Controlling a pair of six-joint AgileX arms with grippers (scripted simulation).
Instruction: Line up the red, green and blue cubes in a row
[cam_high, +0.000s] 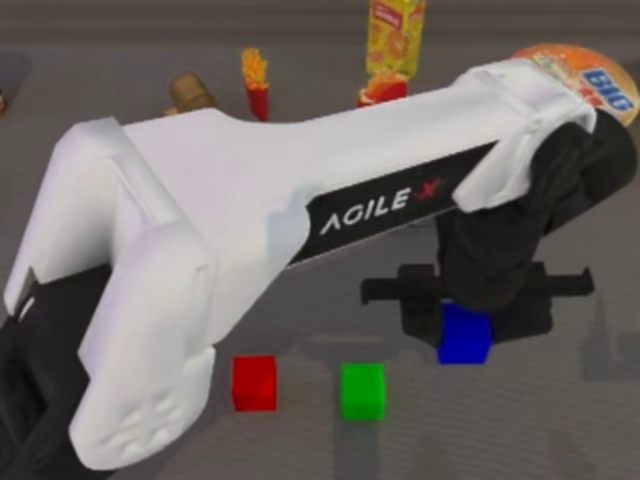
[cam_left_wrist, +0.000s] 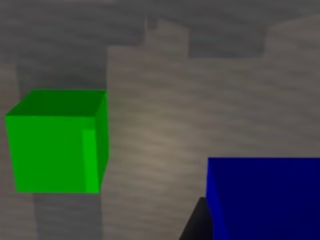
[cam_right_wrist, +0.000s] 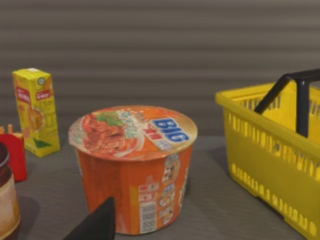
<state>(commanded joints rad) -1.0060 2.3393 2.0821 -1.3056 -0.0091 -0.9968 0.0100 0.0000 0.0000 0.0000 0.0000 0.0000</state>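
The red cube (cam_high: 254, 383) and the green cube (cam_high: 362, 390) sit side by side on the table near its front edge. The blue cube (cam_high: 463, 338) is right of the green one and a little farther back. My left gripper (cam_high: 465, 312) comes down over it from above, shut on it. In the left wrist view the blue cube (cam_left_wrist: 265, 200) fills the near corner beside one dark finger (cam_left_wrist: 196, 226), with the green cube (cam_left_wrist: 55, 142) farther off. My right gripper (cam_right_wrist: 145, 236) is parked out of the top view and open; only one finger (cam_right_wrist: 97, 224) shows.
At the back stand a noodle cup (cam_high: 592, 72), a yellow juice carton (cam_high: 394, 35), two fries cartons (cam_high: 256, 88) (cam_high: 383, 90) and a brown jar (cam_high: 190, 92). A yellow basket (cam_right_wrist: 270, 150) stands beside the noodle cup (cam_right_wrist: 132, 165). My left arm (cam_high: 250, 190) covers much of the table.
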